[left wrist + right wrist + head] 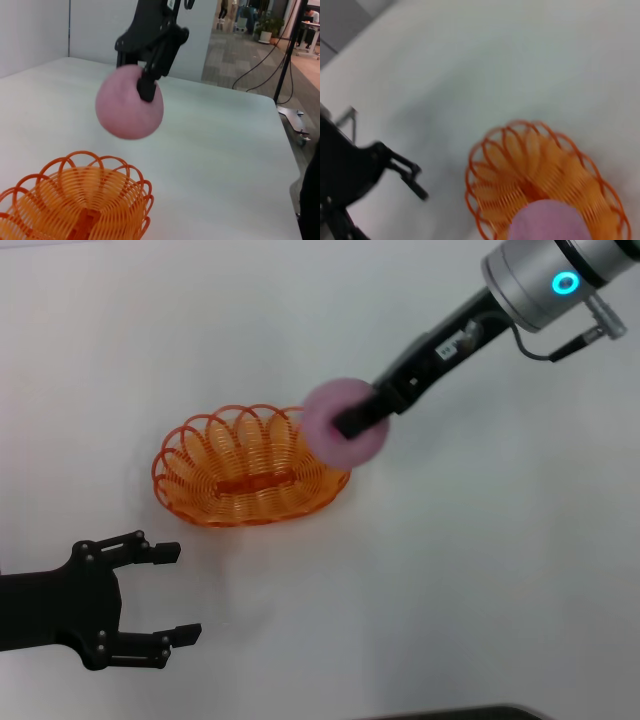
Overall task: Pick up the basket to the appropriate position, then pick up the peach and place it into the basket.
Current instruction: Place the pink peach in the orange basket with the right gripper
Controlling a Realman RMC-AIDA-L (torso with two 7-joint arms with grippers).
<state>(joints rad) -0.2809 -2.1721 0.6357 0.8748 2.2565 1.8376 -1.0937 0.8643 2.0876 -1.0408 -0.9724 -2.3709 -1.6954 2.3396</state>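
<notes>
The orange wire basket [248,467] sits on the white table left of centre. My right gripper [352,420] is shut on the pink peach [338,430] and holds it in the air over the basket's right rim. From the left wrist, the peach [129,102] hangs above the basket [80,200] with the black fingers [147,90] clamped on it. The right wrist view looks down on the basket [545,180] with the peach [547,220] in front of it. My left gripper [175,592] is open near the table's front left, apart from the basket.
The white table [480,570] spreads all around the basket. My left arm [355,175] shows dark in the right wrist view. Beyond the table's far edge lie a floor, cables and a stand [292,112].
</notes>
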